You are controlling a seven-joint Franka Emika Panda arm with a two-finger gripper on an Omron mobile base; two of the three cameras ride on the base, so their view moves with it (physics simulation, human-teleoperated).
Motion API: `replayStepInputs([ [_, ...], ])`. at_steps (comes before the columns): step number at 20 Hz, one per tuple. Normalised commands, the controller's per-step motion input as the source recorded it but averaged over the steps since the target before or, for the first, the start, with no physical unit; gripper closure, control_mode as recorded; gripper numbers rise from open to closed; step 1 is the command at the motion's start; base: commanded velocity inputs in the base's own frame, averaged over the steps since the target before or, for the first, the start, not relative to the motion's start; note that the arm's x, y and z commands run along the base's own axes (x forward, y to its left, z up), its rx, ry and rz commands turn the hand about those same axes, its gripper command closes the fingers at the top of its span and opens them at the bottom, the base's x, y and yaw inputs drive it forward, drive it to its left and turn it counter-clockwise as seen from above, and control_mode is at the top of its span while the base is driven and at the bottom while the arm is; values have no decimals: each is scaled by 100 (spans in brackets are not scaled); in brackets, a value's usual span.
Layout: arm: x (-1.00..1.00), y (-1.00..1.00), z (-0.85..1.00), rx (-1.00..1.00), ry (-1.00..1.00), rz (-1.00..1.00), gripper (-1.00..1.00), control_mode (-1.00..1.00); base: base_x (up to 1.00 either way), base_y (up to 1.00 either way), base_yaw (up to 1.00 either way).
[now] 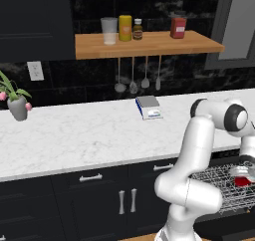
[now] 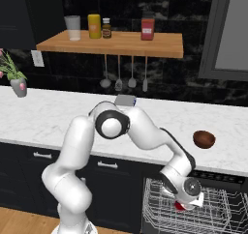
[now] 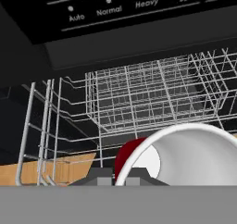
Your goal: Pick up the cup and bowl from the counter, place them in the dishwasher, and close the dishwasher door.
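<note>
My gripper (image 2: 186,200) hangs low over the open dishwasher's pulled-out wire rack (image 2: 160,206), shut on a red cup (image 2: 180,207). In the hand view the cup (image 3: 190,153) shows its white inside and red wall right at the gripper (image 3: 115,179), with silver racks (image 3: 152,98) beyond it and a black control strip (image 3: 115,15) above. From the left base view, the cup (image 1: 242,181) sits under the hand above the rack (image 1: 219,185). The dark reddish-brown bowl (image 2: 204,139) rests on the white marble counter (image 2: 48,112), just behind the dishwasher.
A grey vase of pink flowers (image 1: 17,107) stands at the counter's left and a small box (image 1: 149,107) near its back middle. Above, a wooden shelf (image 1: 149,45) carries jars, with utensils (image 1: 133,80) hanging below. Dark cabinets with silver handles (image 1: 91,177) run left of the dishwasher.
</note>
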Motion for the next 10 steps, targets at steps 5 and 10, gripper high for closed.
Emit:
replayStepInputs([
  [5,9,-56,0,22,6,3,100,-100,0,0,0],
  [10,-7,24,-44,3,-2,1,100,-100,0,0,0],
])
